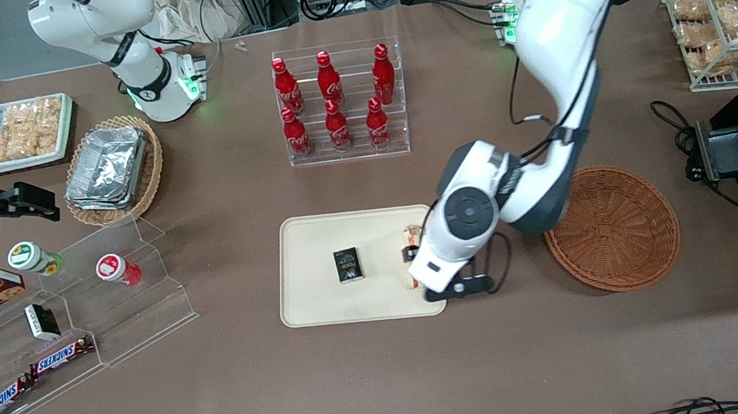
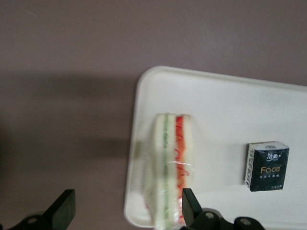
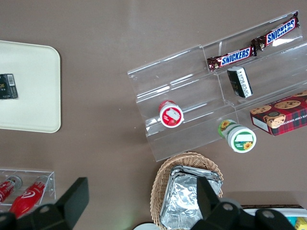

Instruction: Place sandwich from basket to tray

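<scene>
A: Status?

B: I see the gripper (image 2: 125, 211) spread wide, holding nothing. The sandwich (image 2: 171, 165) rests on the tray (image 2: 216, 96), at its basket-side (image 1: 612, 228) rim.

A: Risk?

B: One finger (image 2: 191, 205) sits near the wrapper; lifting may drag it off.

Even overhead light, soft arm shadows on the table (image 1: 366, 395); wrist close-up slightly blurred

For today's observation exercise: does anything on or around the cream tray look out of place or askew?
The sandwich sits at the very edge of the tray, fully inside its rim. The hand hovers open over it. The small dark packet lies flat on the tray.
</scene>
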You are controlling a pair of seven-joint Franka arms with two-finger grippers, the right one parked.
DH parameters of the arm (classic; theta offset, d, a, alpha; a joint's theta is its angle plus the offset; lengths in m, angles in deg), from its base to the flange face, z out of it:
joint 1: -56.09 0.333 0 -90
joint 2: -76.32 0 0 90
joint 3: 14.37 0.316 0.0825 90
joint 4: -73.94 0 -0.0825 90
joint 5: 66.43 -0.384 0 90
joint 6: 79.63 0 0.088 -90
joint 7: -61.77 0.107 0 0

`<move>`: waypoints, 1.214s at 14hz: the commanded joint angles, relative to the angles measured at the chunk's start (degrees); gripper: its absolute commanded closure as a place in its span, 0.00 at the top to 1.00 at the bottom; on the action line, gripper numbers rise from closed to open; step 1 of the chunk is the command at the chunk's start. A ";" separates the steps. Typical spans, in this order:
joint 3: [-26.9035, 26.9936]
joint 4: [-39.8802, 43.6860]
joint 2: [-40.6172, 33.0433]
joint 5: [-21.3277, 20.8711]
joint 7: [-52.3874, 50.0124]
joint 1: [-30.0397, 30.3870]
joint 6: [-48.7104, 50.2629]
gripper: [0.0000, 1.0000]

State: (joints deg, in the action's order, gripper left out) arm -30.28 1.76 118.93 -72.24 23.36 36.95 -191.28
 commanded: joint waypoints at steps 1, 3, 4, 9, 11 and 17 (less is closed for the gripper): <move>-0.26 -10.84 -12.17 -0.34 0.44 4.35 2.05 1.00; -0.26 -15.43 -18.33 -0.25 0.70 7.52 2.84 1.00; -0.35 -16.84 -21.32 -0.08 2.18 9.54 3.97 1.00; -0.18 -15.98 -28.02 2.64 16.06 17.90 26.01 0.95; -0.26 -14.75 -28.99 2.56 18.98 22.19 25.71 0.96; 4.02 -16.06 -31.89 1.68 22.66 23.20 18.23 0.99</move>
State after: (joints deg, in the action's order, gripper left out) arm -29.08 -11.91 89.66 -70.68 43.10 61.18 -171.76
